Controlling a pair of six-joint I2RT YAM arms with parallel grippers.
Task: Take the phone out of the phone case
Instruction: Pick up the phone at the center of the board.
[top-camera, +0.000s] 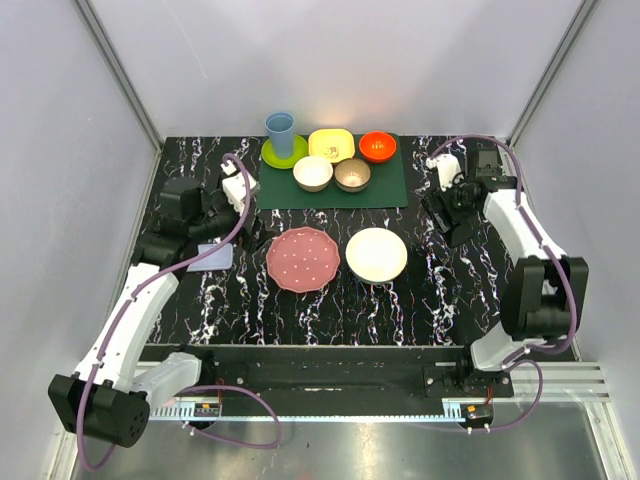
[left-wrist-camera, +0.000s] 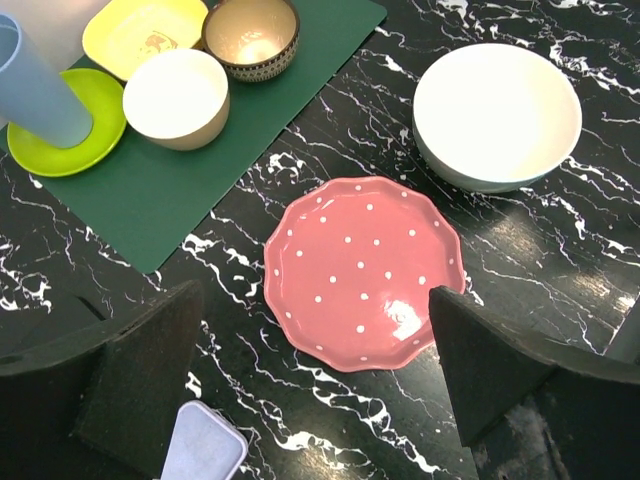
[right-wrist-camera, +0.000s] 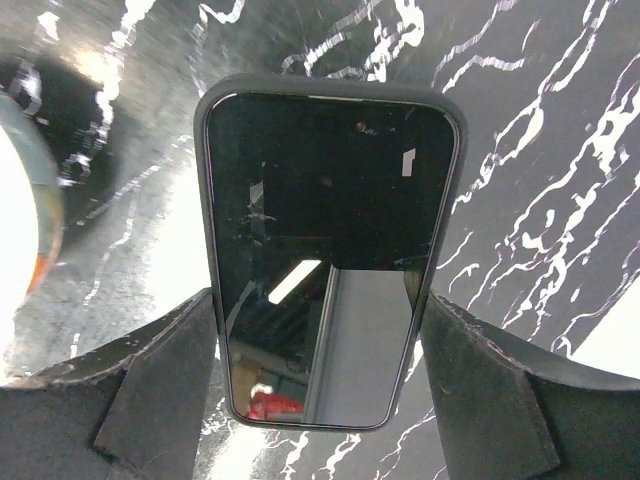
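Right wrist view: the right gripper (right-wrist-camera: 320, 300) clamps the long edges of a flat black glossy-screened phone (right-wrist-camera: 325, 240), which fills mid-frame against the black marbled tabletop (right-wrist-camera: 540, 150). Left wrist view: the left gripper (left-wrist-camera: 315, 295) gapes wide. A thin pale lavender phone case (left-wrist-camera: 205, 445) lies at lower left beside one finger, with a pink dotted scalloped plate (left-wrist-camera: 360, 270) beyond it at centre.

Robot lab cell, white panels (top-camera: 350, 60), marbled table (top-camera: 440, 290)
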